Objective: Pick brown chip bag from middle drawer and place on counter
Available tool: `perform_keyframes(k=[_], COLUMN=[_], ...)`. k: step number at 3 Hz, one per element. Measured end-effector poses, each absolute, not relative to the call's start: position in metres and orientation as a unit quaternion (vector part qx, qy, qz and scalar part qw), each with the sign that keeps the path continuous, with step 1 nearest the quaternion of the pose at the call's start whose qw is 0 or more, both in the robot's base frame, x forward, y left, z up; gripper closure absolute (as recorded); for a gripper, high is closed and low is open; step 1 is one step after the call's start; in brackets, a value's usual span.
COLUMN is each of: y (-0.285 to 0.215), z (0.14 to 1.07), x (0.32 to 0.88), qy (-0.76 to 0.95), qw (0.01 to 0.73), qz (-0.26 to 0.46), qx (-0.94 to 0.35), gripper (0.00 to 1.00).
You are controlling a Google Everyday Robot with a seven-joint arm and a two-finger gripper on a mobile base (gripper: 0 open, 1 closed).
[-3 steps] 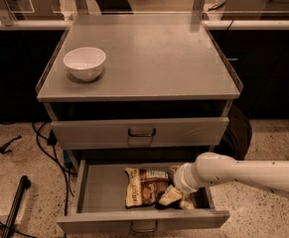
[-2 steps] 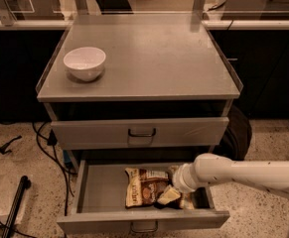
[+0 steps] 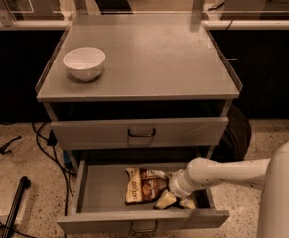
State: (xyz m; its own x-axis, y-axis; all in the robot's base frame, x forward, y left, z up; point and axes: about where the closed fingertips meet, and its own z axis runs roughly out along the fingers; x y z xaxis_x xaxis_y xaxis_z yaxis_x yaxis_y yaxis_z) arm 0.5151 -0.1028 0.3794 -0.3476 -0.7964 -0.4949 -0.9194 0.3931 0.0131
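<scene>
I see my arm reach in from the right into the open lower drawer (image 3: 102, 195), with its tool (image 3: 176, 203) low near the drawer's front right, its two fingers (image 3: 165, 200) spread apart and holding nothing. The brown chip bag (image 3: 144, 185) lies flat on the drawer floor just left of the tool, one finger at its lower right corner. A white bowl (image 3: 84, 63) sits at the left of the tabletop (image 3: 159, 58) above.
</scene>
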Motion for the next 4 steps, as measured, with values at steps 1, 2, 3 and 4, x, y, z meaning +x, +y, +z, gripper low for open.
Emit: perform_keyframes(k=[1,2,3,4], y=[-0.103,-0.103,-0.103,-0.103], z=[0.3735,0.3735,0.3735,0.3791], x=[0.5134,0.5134,0.5134,0.5134], qy=[0.809,0.809,0.809,0.809], qw=[0.205,0.205,0.205,0.205], qz=[0.148,0.148,0.148,0.148], qx=[-0.53,-0.53,-0.53,-0.53], gripper=[0.37,0.61,0.84,1.0])
